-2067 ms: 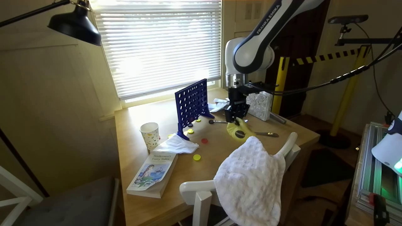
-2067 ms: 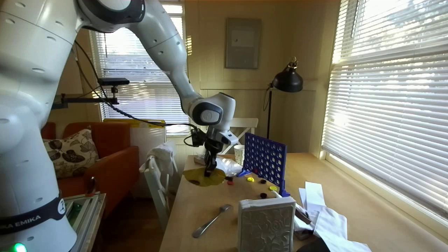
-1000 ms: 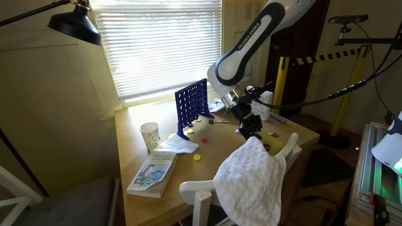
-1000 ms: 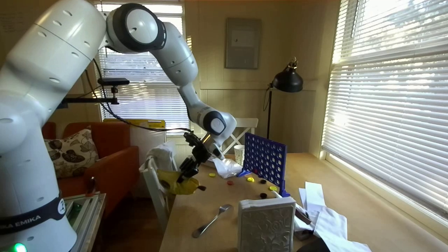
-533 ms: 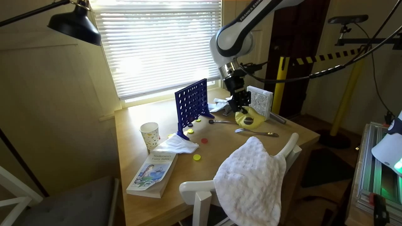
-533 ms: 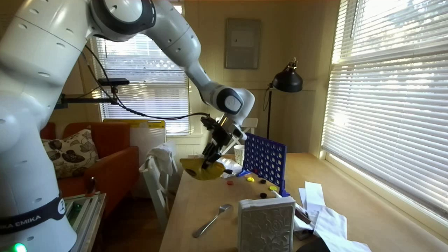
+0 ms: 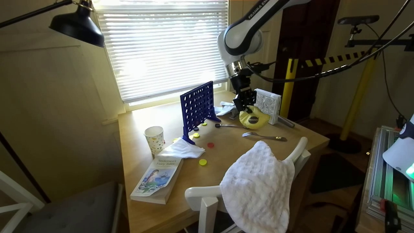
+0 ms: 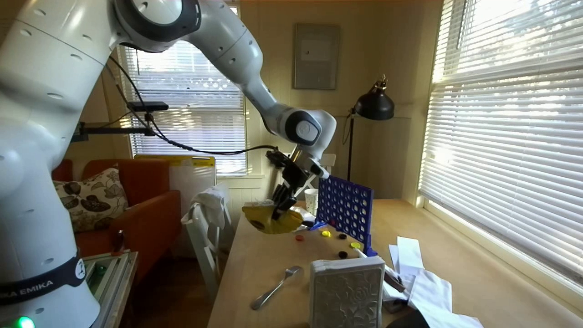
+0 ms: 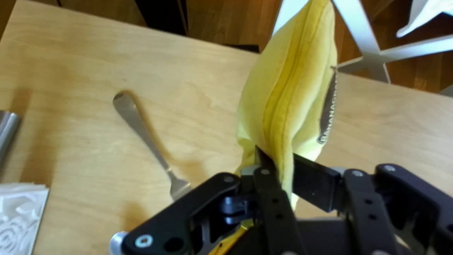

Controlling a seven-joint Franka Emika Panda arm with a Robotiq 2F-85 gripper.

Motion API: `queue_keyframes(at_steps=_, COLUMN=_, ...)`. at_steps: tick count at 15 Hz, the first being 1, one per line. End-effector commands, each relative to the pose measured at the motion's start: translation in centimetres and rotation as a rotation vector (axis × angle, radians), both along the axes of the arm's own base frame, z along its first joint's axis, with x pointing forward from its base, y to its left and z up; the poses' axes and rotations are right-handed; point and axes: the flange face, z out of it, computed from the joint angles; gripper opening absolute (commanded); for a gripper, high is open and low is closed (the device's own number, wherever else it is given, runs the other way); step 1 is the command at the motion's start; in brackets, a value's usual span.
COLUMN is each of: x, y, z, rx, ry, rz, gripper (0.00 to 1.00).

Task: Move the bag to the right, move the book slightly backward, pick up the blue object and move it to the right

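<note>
We have the gripper (image 9: 280,161) clamped tight on the bag (image 9: 295,88), its bulk toward wrist-view twelve o'clock, presumably for carrying.

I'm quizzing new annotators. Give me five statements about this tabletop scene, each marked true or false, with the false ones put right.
1. The gripper is closed on the yellow banana-shaped pouch. True.
2. The Fairy Tales paperback lies face down. False: the paperback's front cover faces up.
3. The dark-blue Connect Four-style frame stands upright on the table. True.
4. The patterned paper cup lies on its side. False: the cup stands upright.
5. A white textured cloth hangs over the back of a white chair. True.
</note>
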Motion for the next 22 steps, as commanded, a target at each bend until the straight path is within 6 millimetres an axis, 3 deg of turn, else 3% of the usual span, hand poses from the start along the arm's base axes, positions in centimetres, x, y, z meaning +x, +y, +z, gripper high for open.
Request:
queue_keyframes(at_steps=1, x=3.0, y=-6.2, z=4.1, rx=-0.053, ry=-0.188, rz=0.012, gripper=0.03)
queue_keyframes(at_steps=5, x=7.8, y=-13.7, z=8.6, rx=0.003, ry=-0.427, rz=-0.004, gripper=0.03)
queue_keyframes(at_steps=9, x=12.3, y=-19.6, z=12.3, rx=-0.004, ry=-0.578, rz=-0.208, gripper=0.03)
queue_keyframes(at_steps=10, x=12.7, y=-19.3, z=11.9, rx=0.013, ry=-0.561, rz=-0.234, gripper=0.03)
queue_keyframes(at_steps=11, x=10.7, y=-19.4, z=11.8, rx=-0.024, ry=-0.558, rz=-0.164, gripper=0.11)
queue_keyframes(at_steps=13, x=11.6, y=-20.0, z=11.8, rx=-0.011, ry=-0.565, rz=-0.198, gripper=0.11)
queue_keyframes(at_steps=14, x=11.4, y=-19.4, z=11.2, rx=-0.005, ry=-0.570, rz=-0.245, gripper=0.03)
queue_keyframes(at_steps=19, x=15.6, y=-20.7, z=10.3, rx=-0.080, ry=-0.820, rz=-0.411, gripper=0.03)
queue_keyframes(at_steps=22, x=17.9, y=-20.0, z=8.3, rx=-0.117, ry=-0.837, rz=-0.534, gripper=0.03)
